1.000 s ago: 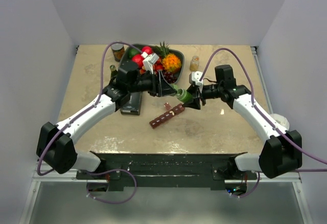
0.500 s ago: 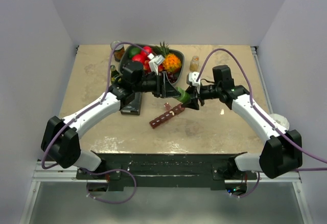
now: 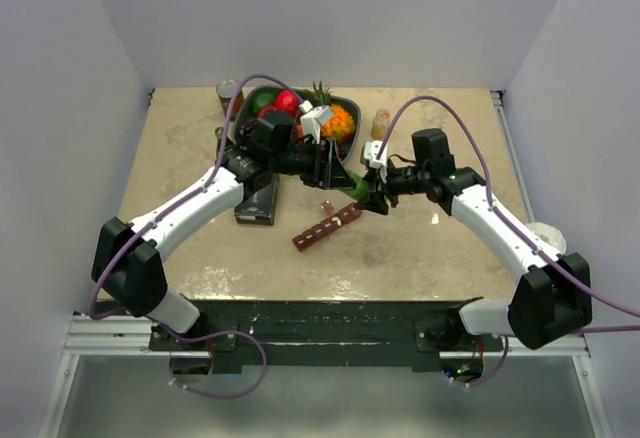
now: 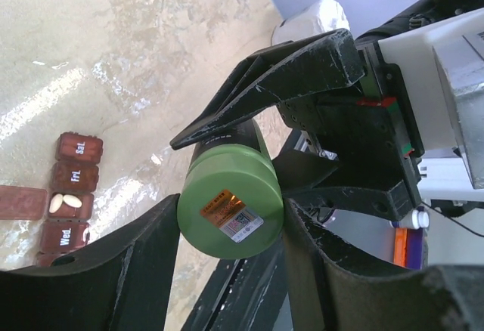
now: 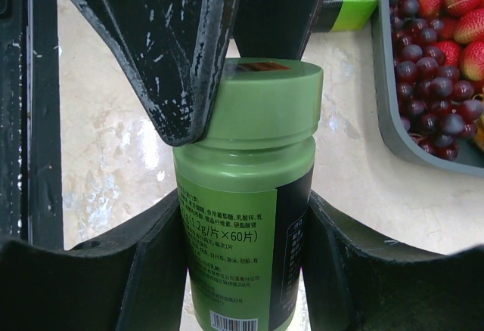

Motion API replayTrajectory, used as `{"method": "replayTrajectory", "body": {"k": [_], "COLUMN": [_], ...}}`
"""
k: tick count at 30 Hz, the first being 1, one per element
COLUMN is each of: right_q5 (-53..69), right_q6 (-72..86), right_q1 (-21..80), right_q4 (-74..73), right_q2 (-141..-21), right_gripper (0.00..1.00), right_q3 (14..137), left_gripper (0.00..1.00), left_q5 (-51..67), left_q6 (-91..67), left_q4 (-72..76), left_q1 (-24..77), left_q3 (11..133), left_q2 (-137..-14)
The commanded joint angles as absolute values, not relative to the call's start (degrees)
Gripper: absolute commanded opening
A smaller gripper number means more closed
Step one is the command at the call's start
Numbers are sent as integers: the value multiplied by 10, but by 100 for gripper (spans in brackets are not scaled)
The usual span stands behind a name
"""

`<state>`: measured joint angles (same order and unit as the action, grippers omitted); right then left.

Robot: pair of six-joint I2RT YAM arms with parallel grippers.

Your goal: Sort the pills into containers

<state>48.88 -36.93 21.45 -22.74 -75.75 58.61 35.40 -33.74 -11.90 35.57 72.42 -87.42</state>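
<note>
1. The pill organiser (image 4: 76,176), a maroon plastic strip of small square lidded cells marked with day labels, is seen lying flat on the mottled beige table (image 3: 180,158), near the two grippers but apart from them
2. One cell is shown with its lid folded back and two white oval pills (image 4: 64,202) inside; the neighbouring cells in view are closed, so the sorting is judged to be barely begun
3. A green bottle (image 5: 242,233), a smooth plastic cylinder with a printed label, is held in the air between the arms; its cap (image 4: 231,210), round and green with an orange sticker, is on
4. The left gripper (image 4: 231,221) is clamped on the cap, and the right gripper (image 5: 242,270) is clenched around the bottle's body
5. Unscrewing is judged to be the step in hand; tipping out pills and filling the remaining cells are left to be done
</note>
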Motion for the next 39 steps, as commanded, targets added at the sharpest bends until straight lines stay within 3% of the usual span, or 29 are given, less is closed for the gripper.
{"method": "replayTrajectory", "body": {"k": [1,10,19,22,24,26,31,32,33,34,39], "right_q5": [516,564,728,796,823,839,820,814,807,798,775], "right_q6": [-353,-334,-212,-102,-68,-74,-156,-165,-169,-173,-212], "right_q1": [223,223,222,223,226,232,239,238,238,238,239], "right_q4": [-196,-186,-99,16,67,62,-24,-32,-38,-40,-79], "right_q2": [-754,-758,-776,-784,-798,-808,-808,-806,-802,-802,-801], "right_gripper": [0,0,0,0,0,0,0,0,0,0,0], "right_q3": [611,608,583,552,537,540,561,562,562,562,570], "left_gripper": [0,0,0,10,23,39,64,78,81,99,99], "left_q5": [356,407,451,436,434,435,426,432,439,456,485], "left_q6": [-298,-187,47,103,126,141,114,106,97,77,20], "left_q4": [-149,-235,-218,-207,-218,-218,-204,-200,-193,-174,-130], "left_q1": [367,368,368,370,370,371,363,361,357,351,343], "left_q3": [758,786,724,715,720,722,723,722,721,717,694], "left_q2": [-894,-941,-897,-877,-870,-865,-841,-838,-830,-824,-782]}}
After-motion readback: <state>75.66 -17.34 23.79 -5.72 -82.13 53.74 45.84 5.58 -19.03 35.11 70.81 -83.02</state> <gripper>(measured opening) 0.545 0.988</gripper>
